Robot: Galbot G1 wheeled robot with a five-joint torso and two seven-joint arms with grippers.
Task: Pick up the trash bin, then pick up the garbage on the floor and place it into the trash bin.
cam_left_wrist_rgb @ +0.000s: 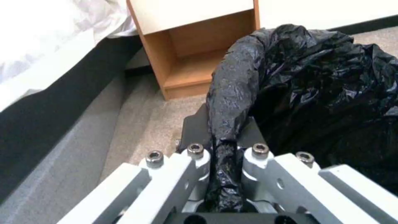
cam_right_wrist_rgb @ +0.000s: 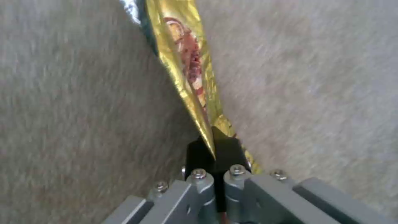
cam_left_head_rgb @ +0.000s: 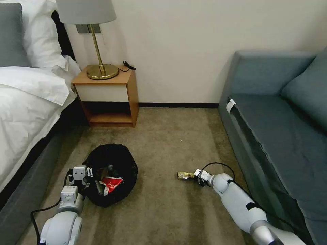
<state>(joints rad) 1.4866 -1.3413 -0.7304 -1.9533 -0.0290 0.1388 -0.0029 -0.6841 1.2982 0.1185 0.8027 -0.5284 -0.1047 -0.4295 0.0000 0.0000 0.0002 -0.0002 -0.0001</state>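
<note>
Left gripper (cam_left_head_rgb: 82, 177) low at near left, fingers clamped shut, right gripper (cam_left_head_rgb: 197, 176) reaching low, fingers pinched together

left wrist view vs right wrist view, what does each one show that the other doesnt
Left wrist view alone: the left gripper shut on the trash bin at its bag-covered rim, with the bedside table and bed edge behind. Right wrist view alone: the right gripper with its fingers pinching the gold snack wrapper. Both share: the beige carpet.
</note>
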